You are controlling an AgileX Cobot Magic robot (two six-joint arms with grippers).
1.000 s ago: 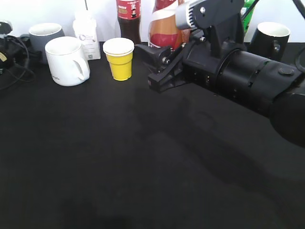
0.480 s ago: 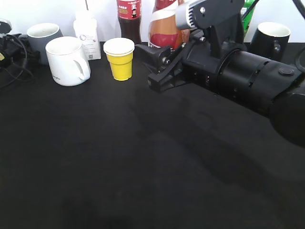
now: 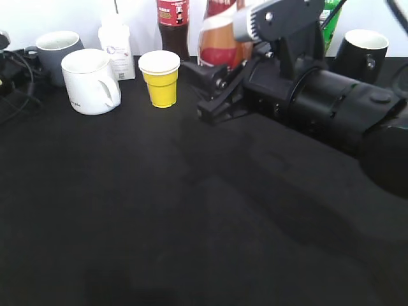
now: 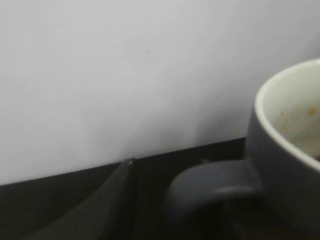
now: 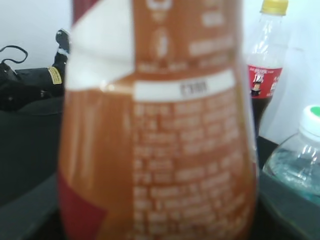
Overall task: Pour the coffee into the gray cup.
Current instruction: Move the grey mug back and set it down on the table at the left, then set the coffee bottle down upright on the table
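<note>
We see the counter (image 3: 159,223) bare toward 6 o'clock. Our right tool (image 3: 210,89) brackets the coffee (image 3: 220,38) at 12, grip uncertain. Only our left wrist view shows the gray cup (image 4: 280,165) close; left tool's state unclear.

Right arm outstretched, its claw (image 3: 213,89) spread wide.

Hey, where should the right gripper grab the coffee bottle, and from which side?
Grip the coffee bottle around its wide labelled body, coming in level from the right, as the right gripper is already lined up. It stands upright, and the cola bottle beside it crowds an approach from the left.
</note>
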